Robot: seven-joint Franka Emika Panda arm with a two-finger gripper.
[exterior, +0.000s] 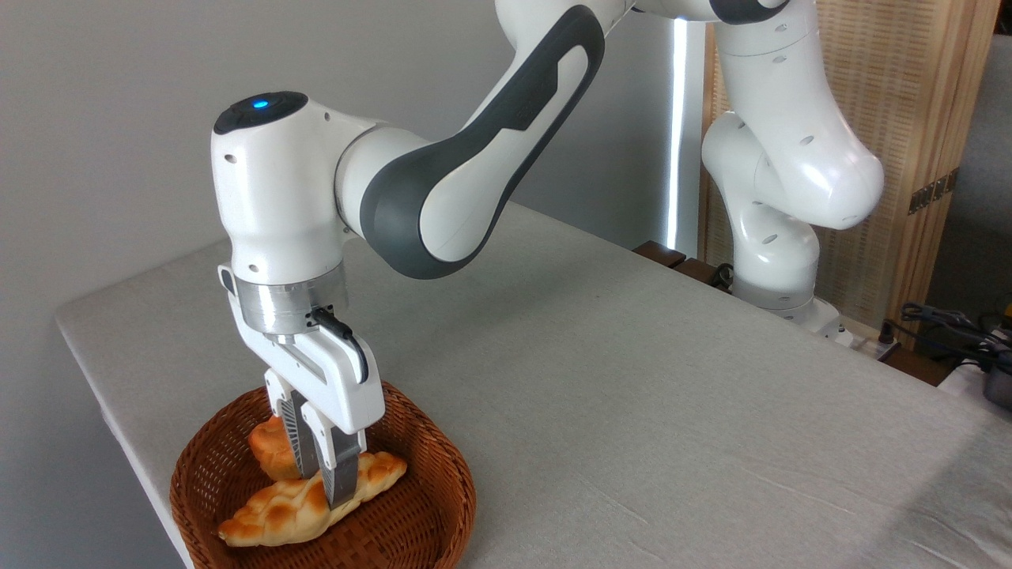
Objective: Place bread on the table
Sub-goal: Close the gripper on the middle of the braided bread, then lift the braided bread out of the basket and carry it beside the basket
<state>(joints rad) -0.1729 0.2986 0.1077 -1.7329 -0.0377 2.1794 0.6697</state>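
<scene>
Fixed camera: my gripper is down inside the wicker basket, which sits at the near left corner of the table. My fingers straddle the bread near its middle, set narrow and pressed to its sides. The loaf lies in the basket, one pointed end toward the left rim, the other toward the right. A small orange bun sits just behind it, partly hidden by my fingers. Arm reaches in from the right

Arm bent low; gripper vertical — fingers narrowly apart
</scene>
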